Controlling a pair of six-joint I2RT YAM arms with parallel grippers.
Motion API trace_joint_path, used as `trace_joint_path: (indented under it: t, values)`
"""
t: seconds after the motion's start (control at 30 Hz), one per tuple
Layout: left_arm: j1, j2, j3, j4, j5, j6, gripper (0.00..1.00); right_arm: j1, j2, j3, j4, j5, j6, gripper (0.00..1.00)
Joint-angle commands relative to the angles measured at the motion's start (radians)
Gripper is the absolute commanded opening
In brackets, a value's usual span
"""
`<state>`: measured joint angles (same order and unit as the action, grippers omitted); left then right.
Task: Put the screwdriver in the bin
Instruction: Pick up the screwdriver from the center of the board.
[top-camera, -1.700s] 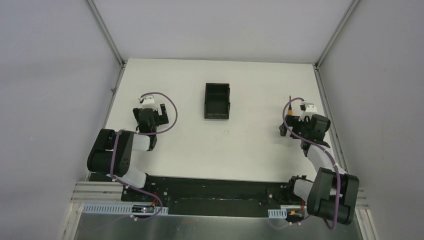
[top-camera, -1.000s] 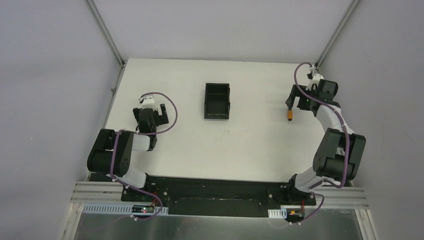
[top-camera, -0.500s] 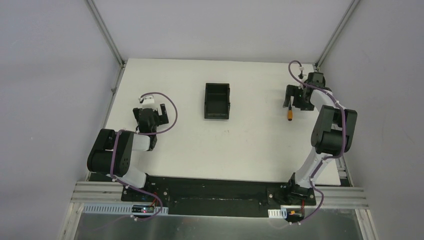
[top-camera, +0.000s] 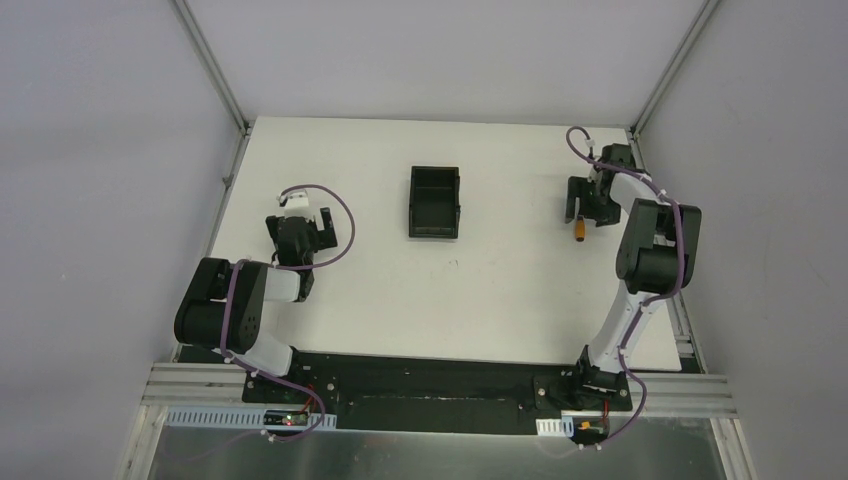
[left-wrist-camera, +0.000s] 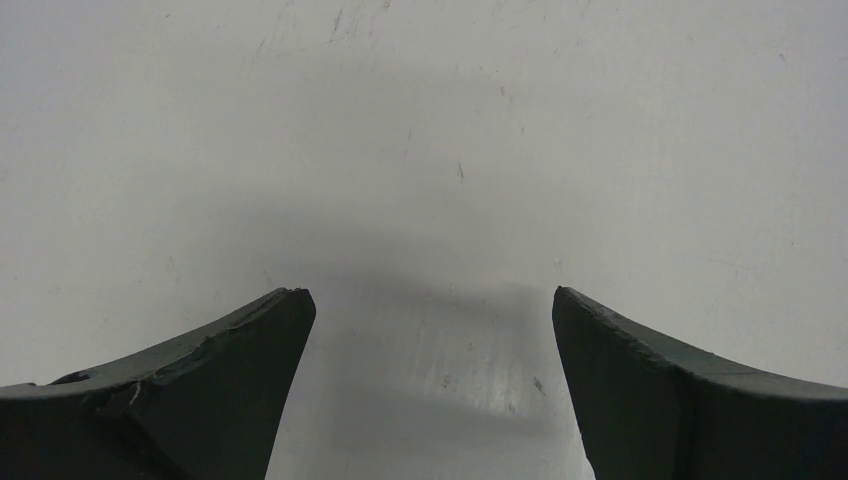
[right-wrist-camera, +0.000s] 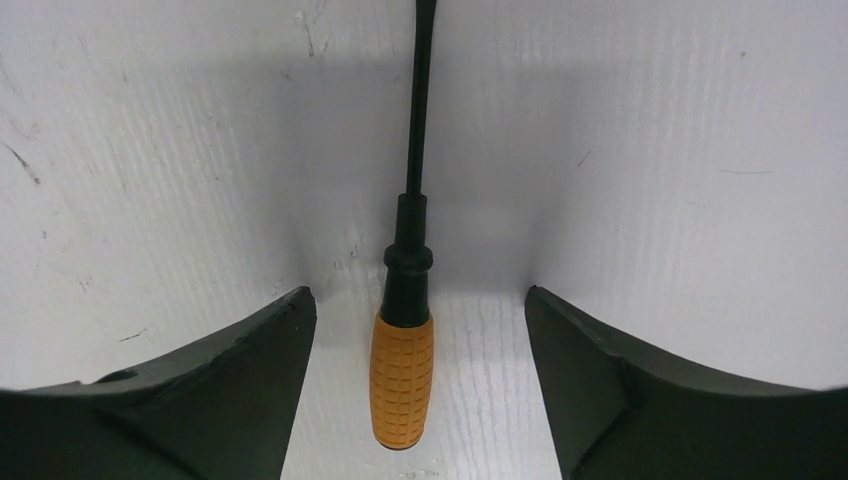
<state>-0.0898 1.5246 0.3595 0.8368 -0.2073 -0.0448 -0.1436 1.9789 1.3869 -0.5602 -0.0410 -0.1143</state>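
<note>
Pick-up is the step in hand, and nothing has been lifted yet. The screwdriver (right-wrist-camera: 404, 375) lies flat on the table (top-camera: 500, 290), well to the right of the bin (top-camera: 412, 205) and about level with it, its orange handle toward the arm bases and its dark shaft pointing away. The right gripper (right-wrist-camera: 415, 295) stands over it with jaws spread, one on each side of the handle's upper end and the black collar, neither touching it in the wrist view. For a sound grasp, the jaws should close squarely on the ribbed orange handle rather than on the thin shaft, which would likely roll or pivot. A slight shift back along the tool would centre the grip, and the tips should stay low to the table so that the handle does not squirt out. Carriage then runs leftward to the bin, whose single open compartment calls for a release over its middle. The left gripper (left-wrist-camera: 430, 300) sits idle to the left of the bin, jaws apart over bare table. Compared with the overhead frame of half a second ago, the right arm has drawn in slightly and its jaws have begun to narrow. Compared with the oldest frame, it has reached out from near its base to this far position. Screwdriver, bin and left arm have not moved.
</note>
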Motion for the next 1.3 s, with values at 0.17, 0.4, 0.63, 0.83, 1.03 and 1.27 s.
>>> trace_joint_path:
  t: [0.17,0.4,0.63,0.83,1.03,1.27]
  values:
    - [0.007,-0.024,-0.005,0.013,0.007,-0.008,0.99,0.008,0.056,0.056,-0.049,-0.004,-0.008,0.62]
    - [0.007,-0.024,-0.005,0.013,0.008,-0.008,0.99,0.008,0.074,0.058,-0.062,-0.025,-0.002,0.43]
    - [0.007,-0.023,-0.005,0.013,0.007,-0.009,0.99,0.008,0.077,0.057,-0.068,-0.037,-0.001,0.23]
    - [0.007,-0.023,-0.005,0.014,0.007,-0.009,0.99,0.007,0.056,0.064,-0.076,-0.038,0.002,0.07]
    - [0.007,-0.023,-0.005,0.013,0.006,-0.009,0.99,0.009,0.01,0.123,-0.133,-0.008,0.049,0.02]
    - [0.007,-0.023,-0.004,0.013,0.006,-0.009,0.99,0.015,-0.045,0.211,-0.229,-0.054,0.152,0.0]
